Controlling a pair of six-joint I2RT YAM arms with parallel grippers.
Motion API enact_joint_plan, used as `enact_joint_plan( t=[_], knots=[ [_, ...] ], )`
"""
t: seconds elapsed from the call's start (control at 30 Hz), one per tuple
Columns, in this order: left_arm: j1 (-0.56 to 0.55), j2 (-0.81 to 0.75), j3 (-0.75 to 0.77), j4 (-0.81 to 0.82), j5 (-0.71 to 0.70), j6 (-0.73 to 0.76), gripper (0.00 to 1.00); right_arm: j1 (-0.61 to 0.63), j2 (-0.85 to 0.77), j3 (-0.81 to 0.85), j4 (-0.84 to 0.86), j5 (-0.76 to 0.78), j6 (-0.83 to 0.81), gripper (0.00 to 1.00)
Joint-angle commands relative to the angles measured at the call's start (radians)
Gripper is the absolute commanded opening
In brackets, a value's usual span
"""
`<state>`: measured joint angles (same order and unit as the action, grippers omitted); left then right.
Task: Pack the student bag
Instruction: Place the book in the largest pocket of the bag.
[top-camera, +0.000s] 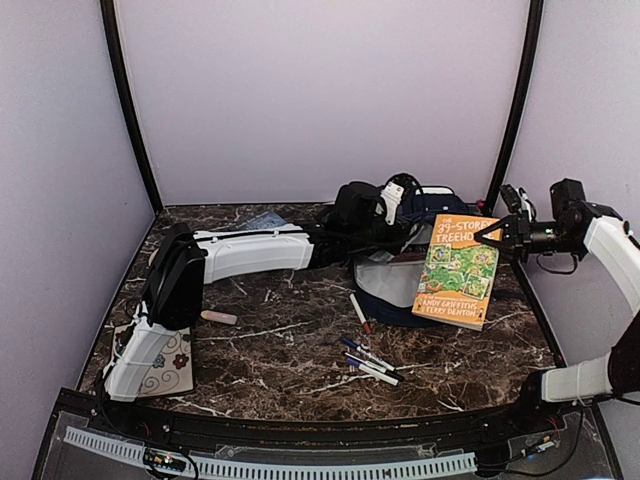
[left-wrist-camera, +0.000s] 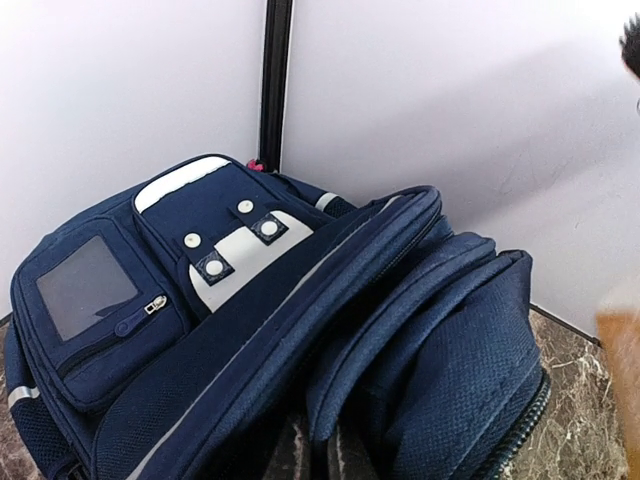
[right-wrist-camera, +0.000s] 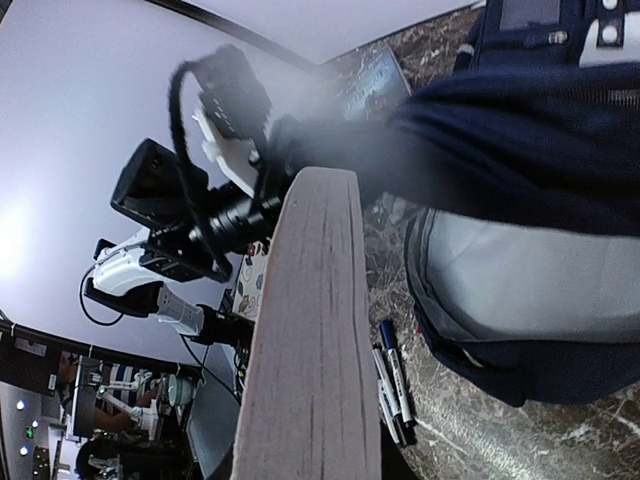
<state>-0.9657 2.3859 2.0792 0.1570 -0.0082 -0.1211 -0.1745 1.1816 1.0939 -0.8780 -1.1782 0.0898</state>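
Observation:
The student bag (top-camera: 395, 285), navy with a pale grey lining (right-wrist-camera: 520, 270), lies open at the back right of the table. My left gripper (top-camera: 398, 212) is shut on the fabric edge of its opening and holds that edge up. In the left wrist view the bag (left-wrist-camera: 230, 300) fills the frame, its white studded patch facing up, and the fingers are hidden under a fold. My right gripper (top-camera: 497, 235) is shut on an orange and green book (top-camera: 458, 270), which hangs upright just right of the opening. Its page edge (right-wrist-camera: 310, 330) stands up the middle of the right wrist view.
Several pens (top-camera: 370, 362) lie in front of the bag, with one more marker (top-camera: 358, 308) nearer it. A pale stick (top-camera: 218, 317) and a patterned notebook (top-camera: 165, 368) lie by the left arm. A blue booklet (top-camera: 262, 220) is at the back.

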Motion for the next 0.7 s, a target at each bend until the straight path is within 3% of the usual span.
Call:
enact_joint_plan(
  t=[0.0,0.17,0.3,0.5,0.67],
  knots=[
    [0.01,-0.039,0.072,0.129,-0.007,-0.041,0.0,0.039,-0.043,-0.109,-0.027,-0.024,0.009,0.0],
    [0.012,-0.036,0.102,0.109,0.013,-0.065,0.0,0.073,-0.05,-0.243,0.091,-0.037,0.129,0.0],
    [0.009,-0.041,0.122,0.106,0.058,-0.107,0.0,0.129,-0.015,-0.246,0.17,0.019,0.152,0.0],
    [-0.004,-0.044,0.137,0.114,0.086,-0.137,0.0,0.167,-0.01,-0.39,0.499,0.061,0.397,0.0],
    [-0.031,-0.055,0.165,0.089,0.092,-0.123,0.0,0.186,0.105,-0.34,0.629,0.099,0.409,0.0]
  ],
)
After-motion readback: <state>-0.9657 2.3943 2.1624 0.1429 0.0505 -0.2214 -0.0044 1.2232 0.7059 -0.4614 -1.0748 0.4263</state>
